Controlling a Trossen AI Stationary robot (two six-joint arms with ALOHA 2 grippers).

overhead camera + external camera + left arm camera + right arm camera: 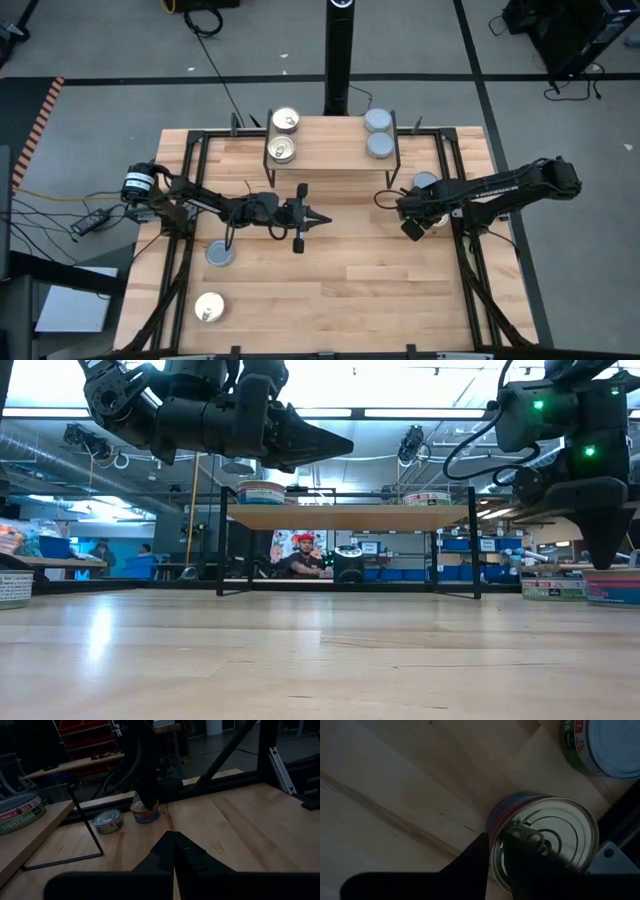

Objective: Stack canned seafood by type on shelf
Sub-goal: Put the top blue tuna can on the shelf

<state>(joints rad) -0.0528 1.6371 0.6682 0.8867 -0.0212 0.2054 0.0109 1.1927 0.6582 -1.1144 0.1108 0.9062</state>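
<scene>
Black pole [338, 55]; seated person [303, 556] beyond table.

Lab workshop, blue storage bins [400, 573], ceiling ducts [45, 455]

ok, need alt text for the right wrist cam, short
Looking down past the right arm's jaws, which straddle the edge of a pull-tab tin standing on the wooden table, one finger over the shiny lid near the tab, the other outside the rim. A second tin with a plain lid sits apart near the frame's corner.
</scene>
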